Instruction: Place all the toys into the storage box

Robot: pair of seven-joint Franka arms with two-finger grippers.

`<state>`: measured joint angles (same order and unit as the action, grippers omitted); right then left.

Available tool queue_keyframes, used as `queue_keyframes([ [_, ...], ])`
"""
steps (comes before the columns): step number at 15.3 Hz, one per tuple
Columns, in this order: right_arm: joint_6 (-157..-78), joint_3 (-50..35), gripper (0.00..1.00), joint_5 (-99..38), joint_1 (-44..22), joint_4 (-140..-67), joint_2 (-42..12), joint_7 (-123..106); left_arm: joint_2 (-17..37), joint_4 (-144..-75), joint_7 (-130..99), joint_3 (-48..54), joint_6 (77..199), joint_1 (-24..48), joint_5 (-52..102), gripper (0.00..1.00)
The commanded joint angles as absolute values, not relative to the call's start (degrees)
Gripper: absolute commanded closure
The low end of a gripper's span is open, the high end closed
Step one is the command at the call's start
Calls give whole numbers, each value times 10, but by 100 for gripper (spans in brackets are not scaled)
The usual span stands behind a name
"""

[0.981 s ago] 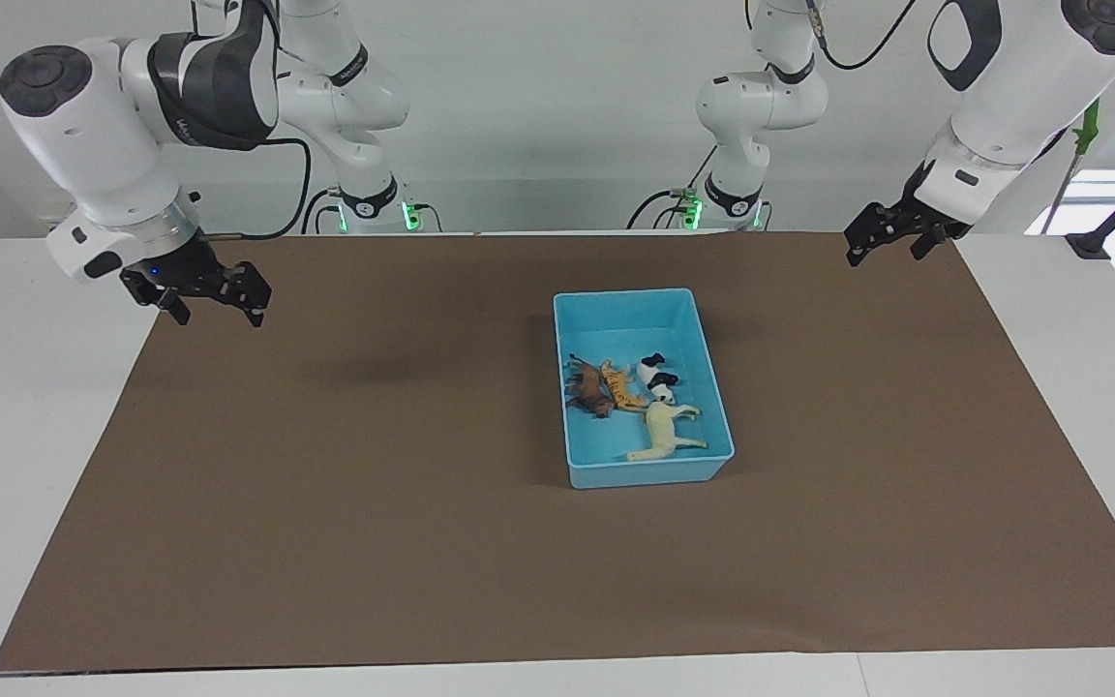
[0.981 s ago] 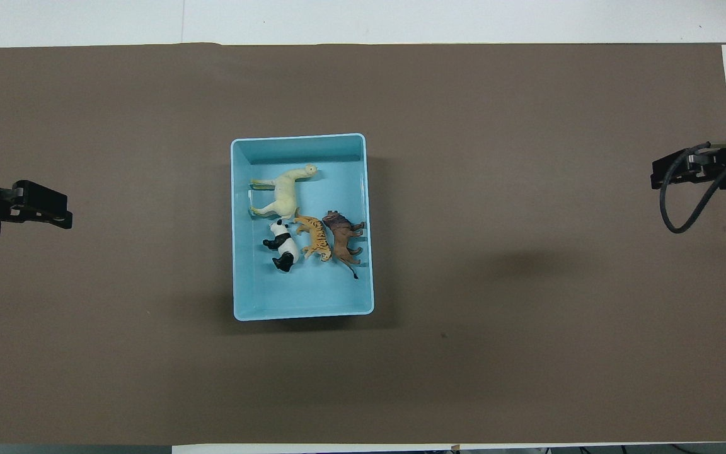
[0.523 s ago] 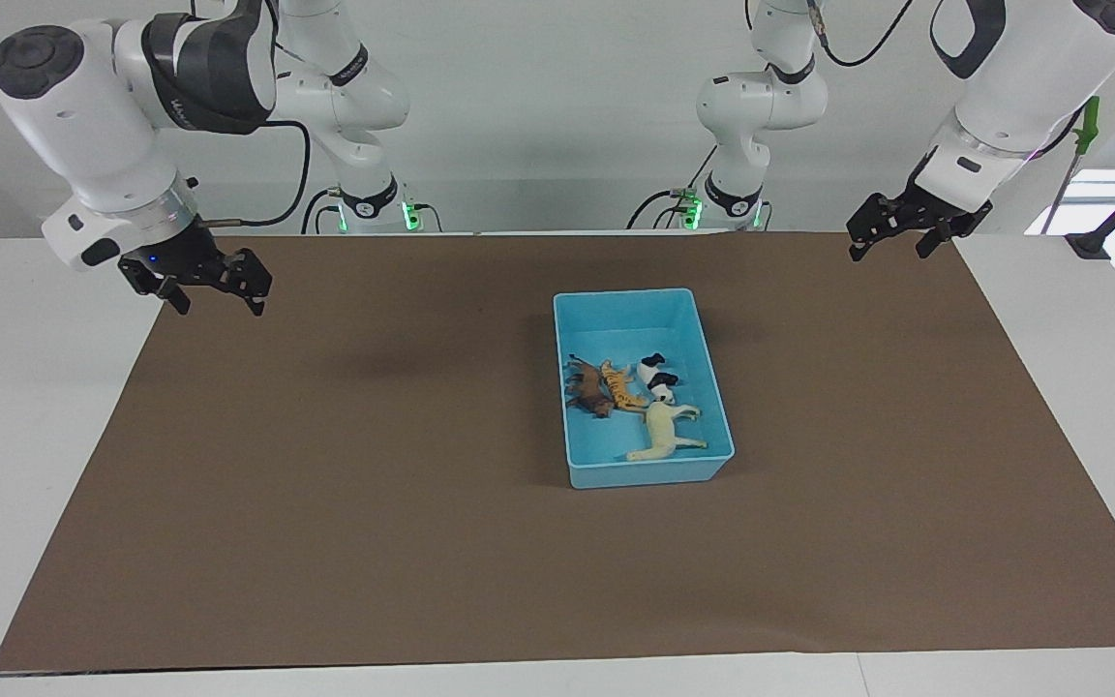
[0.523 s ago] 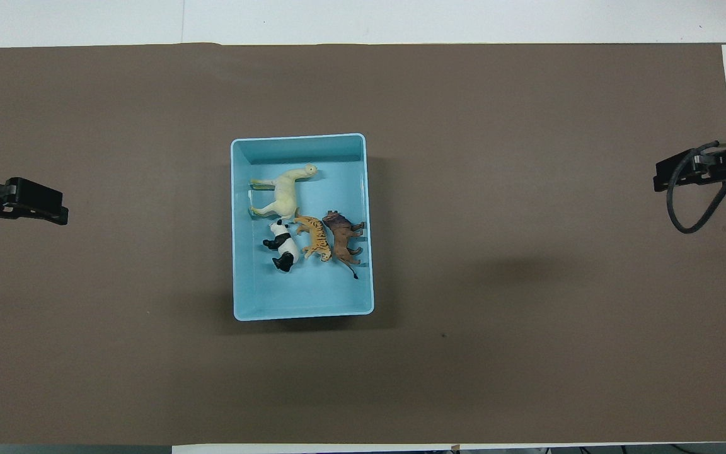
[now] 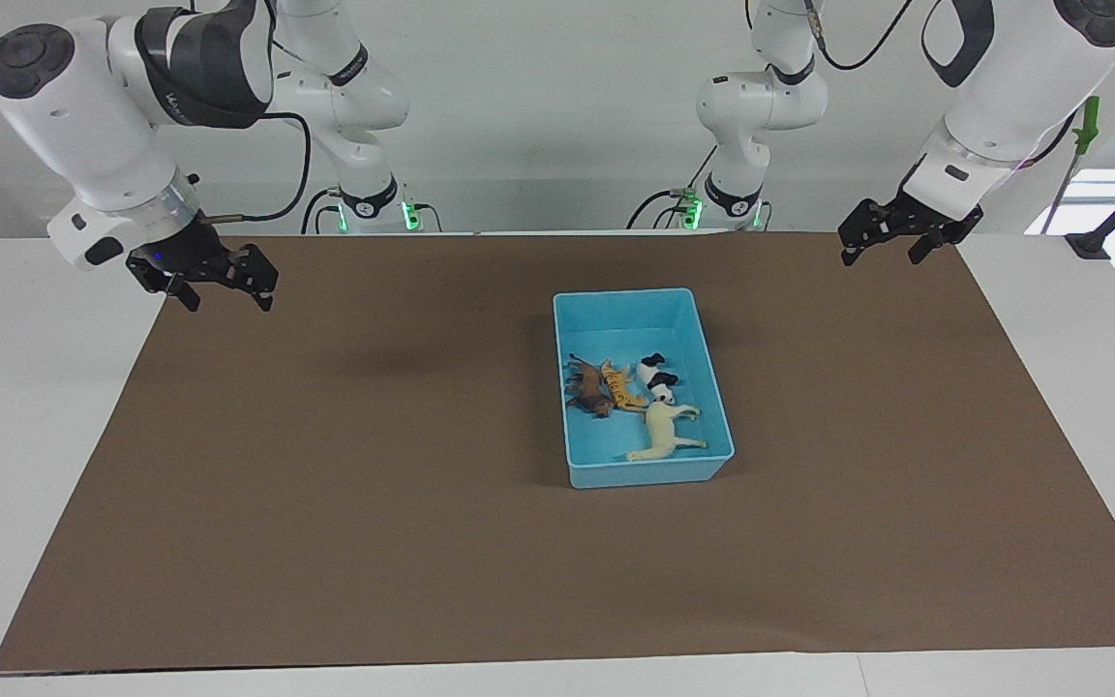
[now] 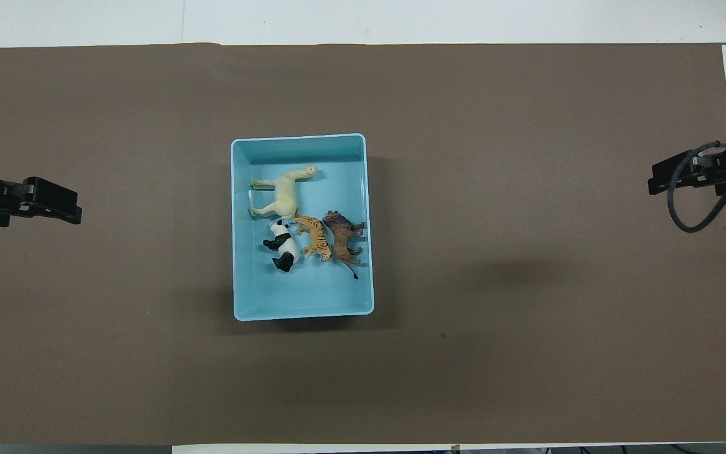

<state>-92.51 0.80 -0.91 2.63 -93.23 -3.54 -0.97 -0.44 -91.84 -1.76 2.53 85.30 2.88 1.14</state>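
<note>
The light-blue storage box (image 5: 625, 293) stands on the mat, also seen in the overhead view (image 6: 300, 137). All toys lie inside it: the cream-white horse (image 5: 666, 433) (image 6: 284, 192), the panda (image 5: 657, 377) (image 6: 282, 246), the orange tiger (image 5: 621, 386) (image 6: 316, 238) and the dark brown lion (image 5: 588, 388) (image 6: 342, 238). My right gripper (image 5: 224, 295) (image 6: 651, 186) is open and empty, raised over the mat's edge at the right arm's end. My left gripper (image 5: 882, 250) (image 6: 76, 214) is open and empty, raised over the mat's edge at the left arm's end. Both are well away from the box.
A brown mat (image 5: 374, 484) covers most of the white table (image 5: 25, 407). The white table top shows at both ends and along the edges.
Both grippers have shifted slightly above the mat's ends; the right one rose a little. The toys and box have not moved.
</note>
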Motion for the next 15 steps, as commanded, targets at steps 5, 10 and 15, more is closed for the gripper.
queue_keyframes([
  [5, -921, 4, 0, -15, 33, -928, -35, -19, -11, -928, -15, 21, 859, 34, 9, 0],
  [10, -919, 4, 0, -16, 33, -930, -33, -18, -11, -928, -15, 20, 860, 33, 9, 0],
  [15, -919, 4, 0, -15, 36, -930, -33, -18, -11, -928, -15, 18, 858, 33, 9, 0],
])
